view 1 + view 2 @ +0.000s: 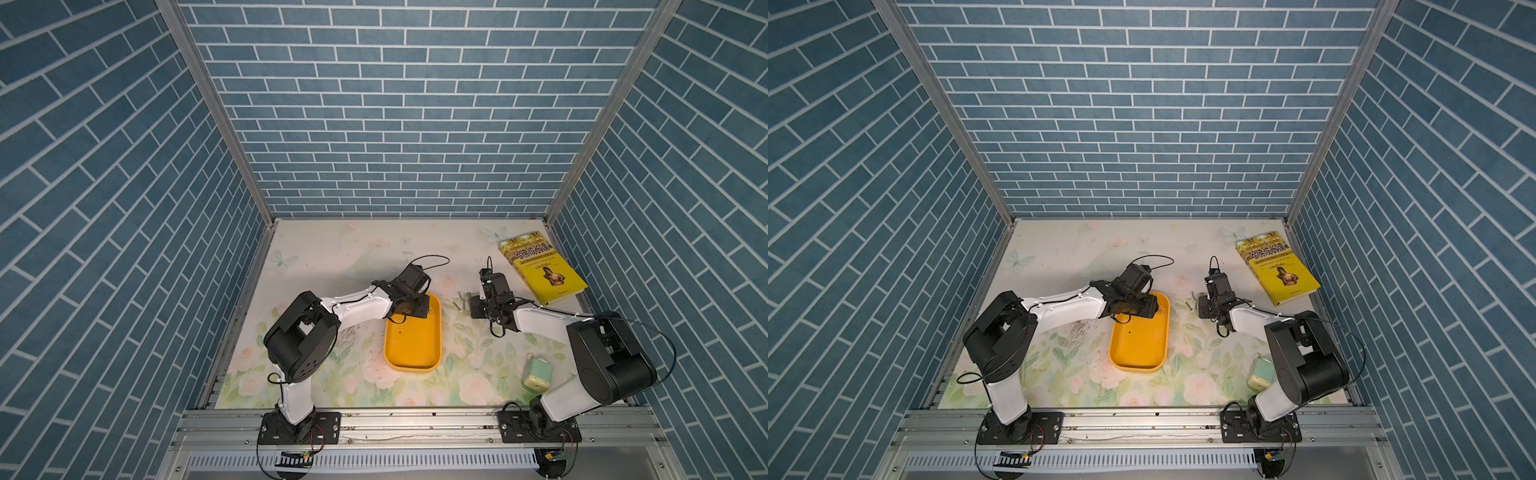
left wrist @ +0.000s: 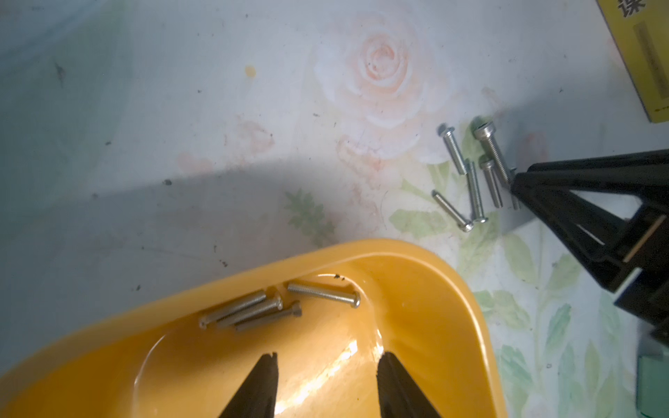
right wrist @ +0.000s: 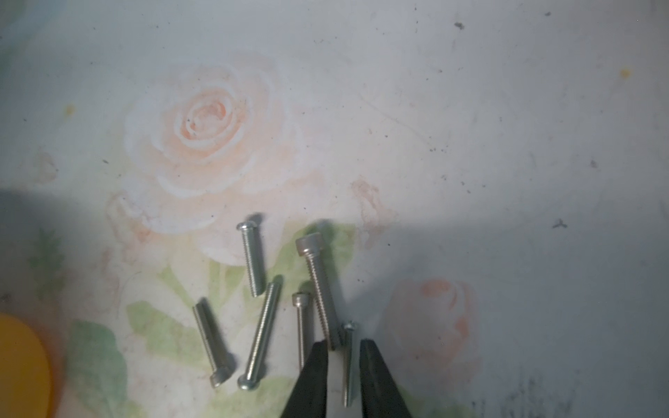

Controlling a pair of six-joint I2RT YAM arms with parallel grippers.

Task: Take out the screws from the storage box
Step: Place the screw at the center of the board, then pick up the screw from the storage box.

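**A:** Which hand is placed for the next pick?

**B:** The left gripper (image 2: 327, 358). It hangs over the floor of the box (image 2: 434, 275), jaws apart and empty. Four screws (image 2: 249, 311) lie just ahead of its tips, near the end wall.

**A:** And the right?

**B:** The right gripper (image 3: 343, 343) is outside the box, low over the table (image 3: 470, 108). Its jaws are slightly apart, and one screw (image 3: 349, 362) lies loose between them, not clamped. A pile (image 3: 266, 329) of five more lies just beside it, and the box is off beyond those.

**A:** How do the four lie?

**B:** Three are bundled, touching, ahead of the left tips and off to one side. The lone screw (image 2: 324, 295) is almost dead ahead. All run crosswise to the reach, along the line the jaws close on. I'd judge the wrist needs about a quarter turn, or the pads would meet head and tip.
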